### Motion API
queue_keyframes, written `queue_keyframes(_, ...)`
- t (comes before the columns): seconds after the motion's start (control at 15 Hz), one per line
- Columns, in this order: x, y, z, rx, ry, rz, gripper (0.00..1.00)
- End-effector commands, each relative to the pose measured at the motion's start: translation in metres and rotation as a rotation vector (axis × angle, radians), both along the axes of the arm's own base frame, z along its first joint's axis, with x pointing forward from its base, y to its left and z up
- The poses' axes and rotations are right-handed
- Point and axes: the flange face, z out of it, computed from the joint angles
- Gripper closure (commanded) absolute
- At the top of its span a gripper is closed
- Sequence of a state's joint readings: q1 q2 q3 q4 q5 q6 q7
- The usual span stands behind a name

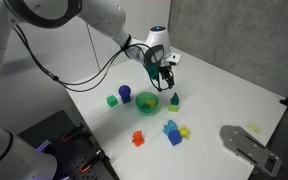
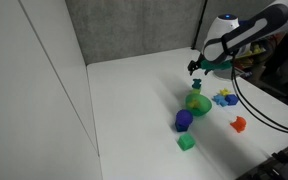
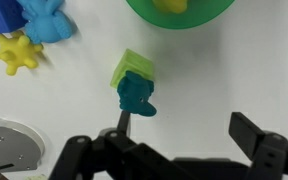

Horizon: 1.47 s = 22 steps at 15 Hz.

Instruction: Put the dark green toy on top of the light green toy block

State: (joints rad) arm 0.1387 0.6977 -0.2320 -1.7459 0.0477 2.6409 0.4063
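Pincer [image 3: 182,126] fills the bottom edge of the wrist view. Its jaws are spread wide and hold nothing, and one finger [image 3: 125,122] ends just below the stacked pieces; whether it touches them cannot be told. The wide spread looks like a release posture, giving the stack room only on its right.

Behind it the white desk [image 3: 254,70] covers most of the frame. At top centre a bright green bowl [image 3: 204,10] is cut off by the edge. In the upper left lie a blue toy [image 3: 46,22] and, just below it, a yellow star-shaped toy [image 3: 16,52]. Both are well apart from the stack, so nothing crowds the placement.

The light green toy block [image 3: 134,68] sits left of centre on the desk, just under the bowl. The dark green toy [image 3: 136,97] overlaps the block's nearer side from this overhead angle and appears to rest on it, which would be the task's goal. In an exterior view the pincer [image 1: 164,78] hangs just above that dark piece [image 1: 174,99]. How squarely the toy sits is too small to judge.
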Motion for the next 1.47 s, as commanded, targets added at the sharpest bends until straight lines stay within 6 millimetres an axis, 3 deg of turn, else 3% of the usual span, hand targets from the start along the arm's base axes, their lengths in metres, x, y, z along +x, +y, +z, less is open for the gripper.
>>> queue_keyframes(0.0,-0.020,0.014,0.035,0.046,0.031,0.042,0.00)
queue_keyframes(0.33,-0.046,0.031,0.068,0.083,0.066,0.102,0.00)
queue_keyframes(0.73,-0.085,0.033,0.105,0.109,0.108,0.159,0.00)
queue_keyframes(1.4,-0.143,0.036,0.200,0.099,0.162,0.195,0.00)
